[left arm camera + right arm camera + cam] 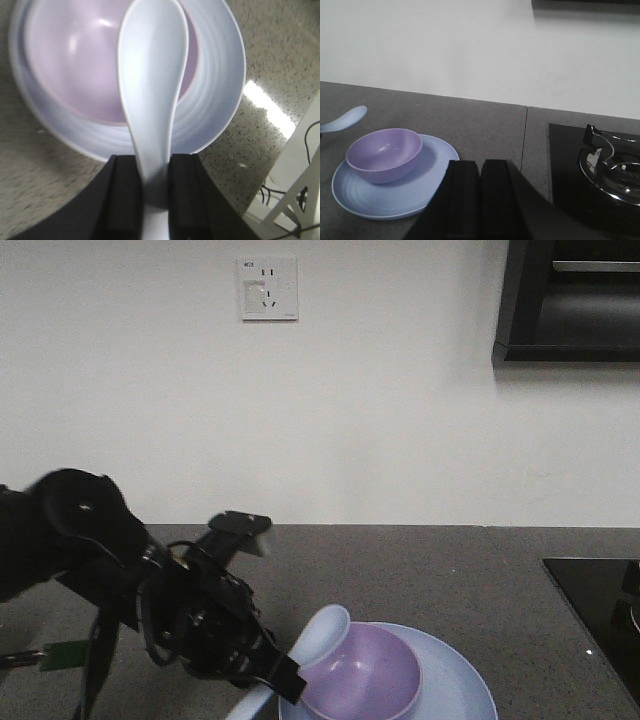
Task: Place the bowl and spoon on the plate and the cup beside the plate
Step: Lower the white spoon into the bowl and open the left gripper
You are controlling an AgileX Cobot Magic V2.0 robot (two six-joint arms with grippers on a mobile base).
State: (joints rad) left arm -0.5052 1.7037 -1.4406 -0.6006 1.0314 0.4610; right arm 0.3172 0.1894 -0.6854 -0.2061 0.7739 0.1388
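Note:
The lavender bowl (pixel 362 673) (pixel 75 65) (pixel 384 154) sits on the light-blue plate (pixel 462 682) (pixel 220 95) (pixel 395 200). My left gripper (pixel 278 678) (pixel 154 175) is shut on the handle of the pale blue-white spoon (pixel 322 632) (pixel 152 75) (pixel 344 120), whose scoop hangs over the bowl's rim. In the right wrist view my right gripper (pixel 480 167) is shut and holds nothing, hovering to the right of the plate. The cup is out of view.
A grey speckled counter (pixel 420 570) (pixel 470 115) runs to a white wall. A black stove top (pixel 600 610) (pixel 585 170) with a metal burner (pixel 612 170) lies at the right. A white frame with cables (pixel 295 195) stands beyond the counter edge.

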